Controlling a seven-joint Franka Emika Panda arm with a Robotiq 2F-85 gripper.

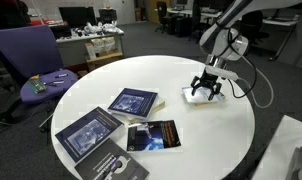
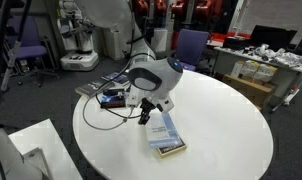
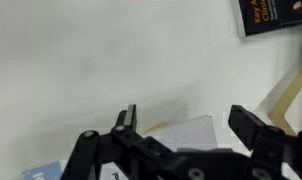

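My gripper point(image 1: 207, 88) hangs open just above a pale book point(image 1: 194, 98) lying on another book on the round white table point(image 1: 221, 140). In an exterior view the same book point(image 2: 167, 136) lies in front of the gripper point(image 2: 145, 110), the yellowish page edge of the book under it showing. The wrist view has the two black fingers point(image 3: 126, 120) spread wide with the gripper point(image 3: 189, 125) over the book's light cover point(image 3: 196, 134); nothing is between them. The fingertips stay apart from the book.
Several other books lie on the table: a blue one point(image 1: 133, 101), a dark one point(image 1: 153, 135), another blue one point(image 1: 89, 132) and a black one point(image 1: 116, 165). A purple chair point(image 1: 36, 60) stands beside the table. A dark book point(image 3: 276, 15) shows in the wrist view.
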